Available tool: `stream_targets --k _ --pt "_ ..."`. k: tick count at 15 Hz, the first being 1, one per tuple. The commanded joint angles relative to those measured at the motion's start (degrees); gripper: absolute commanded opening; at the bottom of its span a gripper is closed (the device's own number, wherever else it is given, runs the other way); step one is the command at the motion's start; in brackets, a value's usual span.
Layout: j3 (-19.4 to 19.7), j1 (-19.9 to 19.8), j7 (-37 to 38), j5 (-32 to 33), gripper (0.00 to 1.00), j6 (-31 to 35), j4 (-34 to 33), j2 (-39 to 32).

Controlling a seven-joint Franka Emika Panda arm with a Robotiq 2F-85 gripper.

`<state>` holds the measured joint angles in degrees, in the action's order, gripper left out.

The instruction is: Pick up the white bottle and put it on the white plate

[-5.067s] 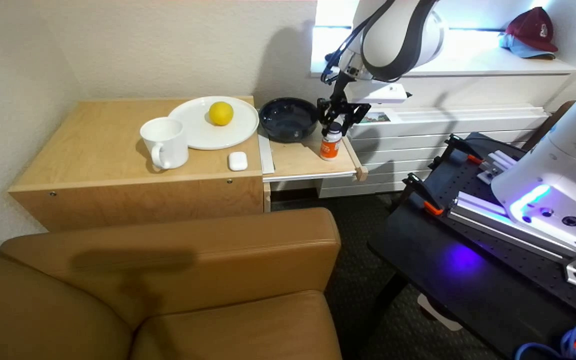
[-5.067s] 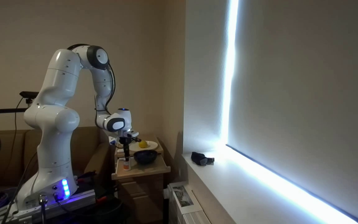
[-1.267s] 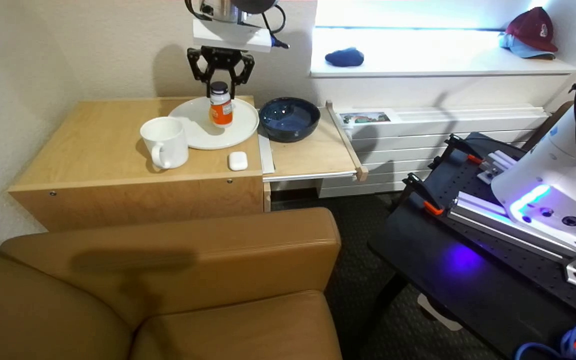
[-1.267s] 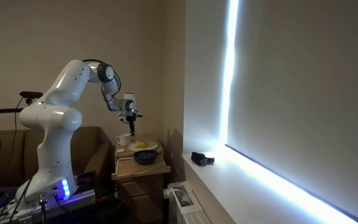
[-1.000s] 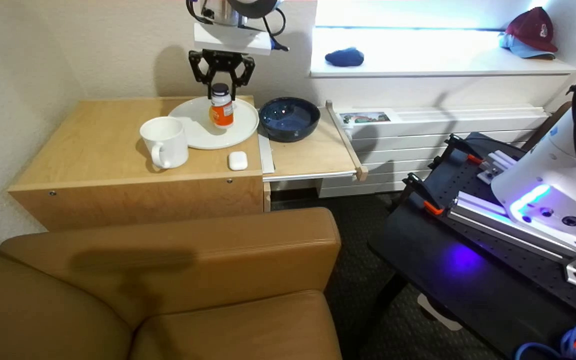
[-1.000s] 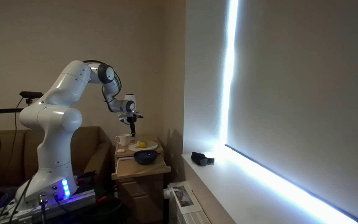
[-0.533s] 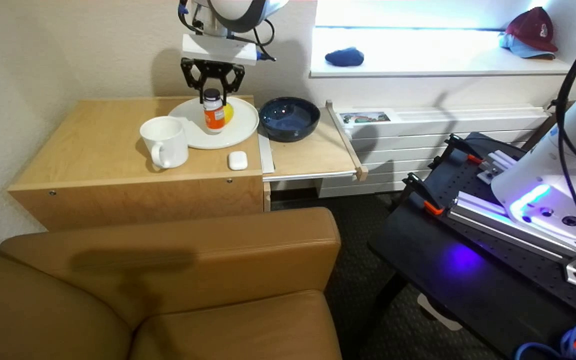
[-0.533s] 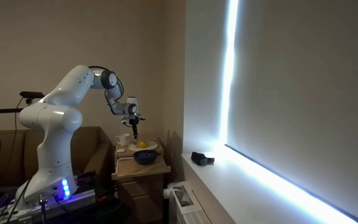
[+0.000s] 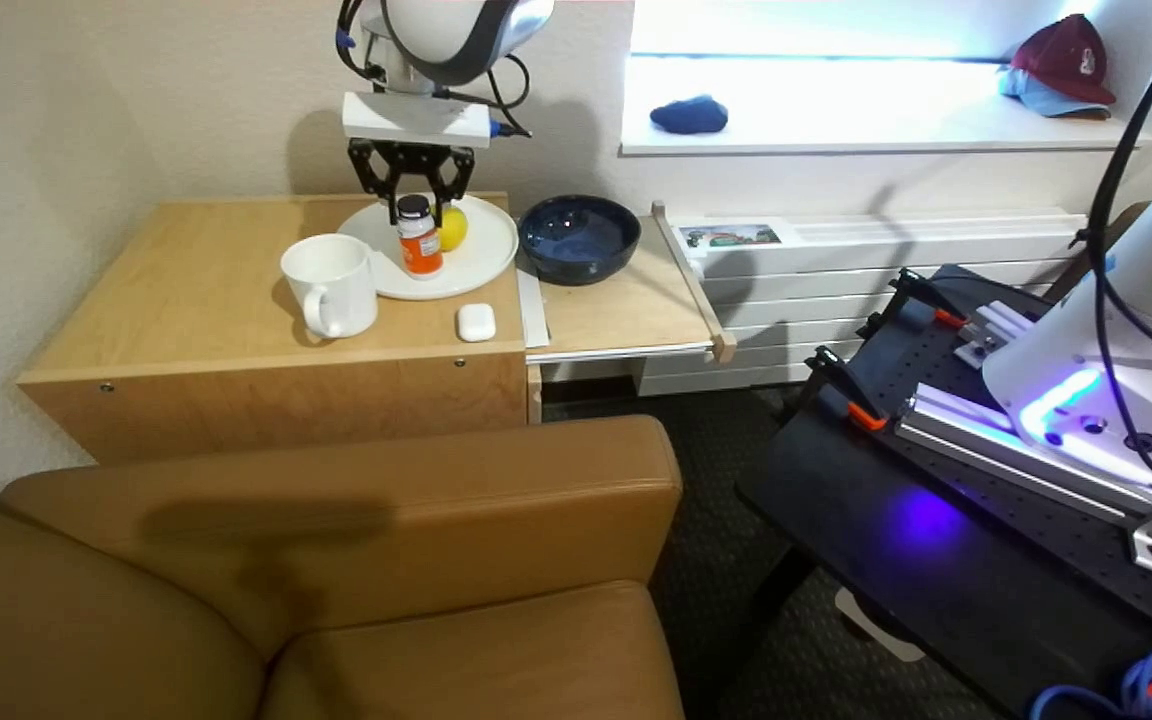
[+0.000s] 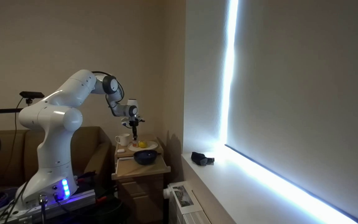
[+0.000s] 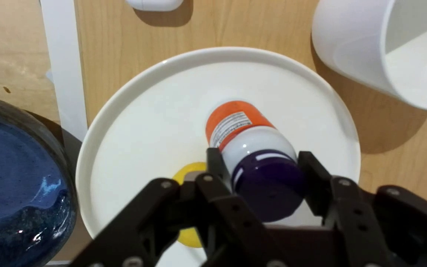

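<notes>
My black pincer clasps orange-banded white bottle over round white plate, white mug at two o'clock, wrist view.

On the white bottle, in my wrist view, I can make out one word — "Supplement" — in dark print along the upper edge of the white panel set in its orange label. The finer lines beneath are too small for me to read. In an exterior view that label carries pale print I cannot read. At the far right, a maroon cap bears a pale emblem — too small to tell what it shows.
</notes>
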<state>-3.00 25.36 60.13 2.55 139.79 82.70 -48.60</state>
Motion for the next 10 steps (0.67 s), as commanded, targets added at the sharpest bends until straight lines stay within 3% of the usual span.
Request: stream_targets --k 1,4,7,10 --pt "1.15 1.02 1.52 -0.48 0.81 -3.7 -4.05 -2.19" --pt "1.18 0.85 2.12 -0.44 0.99 -5.73 -4.92 -1.63" --pt "0.37 -0.03 1.45 -1.08 1.0 -7.15 -4.27 0.65" --pt "-3.01 -3.35 -3.15 -5.07 1.0 -9.94 -1.27 5.21"
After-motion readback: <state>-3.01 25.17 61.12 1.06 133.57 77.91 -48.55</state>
